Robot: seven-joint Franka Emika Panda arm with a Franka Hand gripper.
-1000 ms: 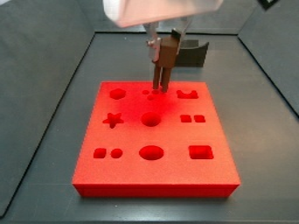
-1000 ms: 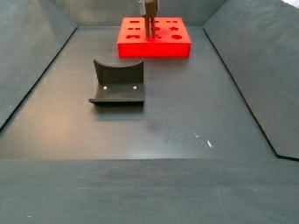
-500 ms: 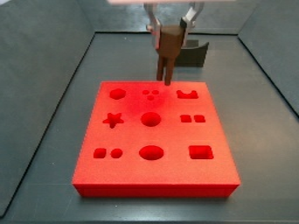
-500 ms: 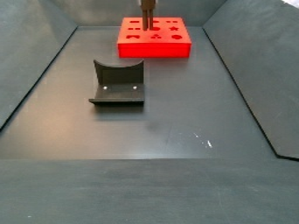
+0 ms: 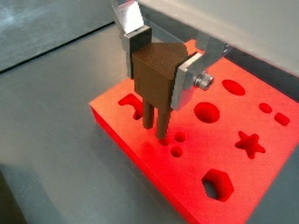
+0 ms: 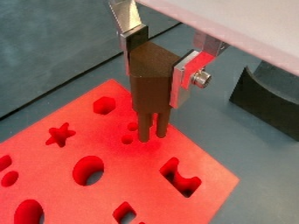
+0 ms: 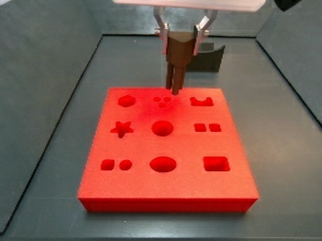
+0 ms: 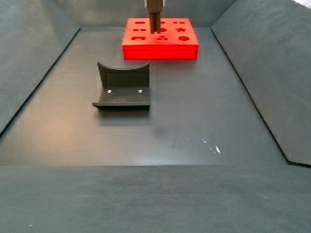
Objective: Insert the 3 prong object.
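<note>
The 3 prong object (image 7: 180, 58) is a slim dark brown peg, held upright with its thin prongs pointing down. My gripper (image 7: 182, 38) is shut on its upper part and also shows in both wrist views (image 5: 162, 70) (image 6: 162, 68). The silver fingers (image 5: 187, 73) press on both sides of the peg (image 5: 156, 83). The prongs hang a little above the red board (image 7: 164, 184), near its far edge, close to the group of three small holes (image 7: 163, 99). In a side view the peg (image 8: 153, 11) stands over the board (image 8: 161, 53).
The red board has several other shaped cut-outs: a star (image 7: 122, 129), a round hole (image 7: 163, 164) and a square (image 7: 217, 164). The dark fixture (image 8: 123, 86) (image 7: 209, 58) stands on the grey floor away from the board; it also shows behind the board. Dark walls enclose the floor.
The gripper has risen with the peg. Its prongs, which were low over the three-hole group, now hang higher and a little towards the board's far edge.
</note>
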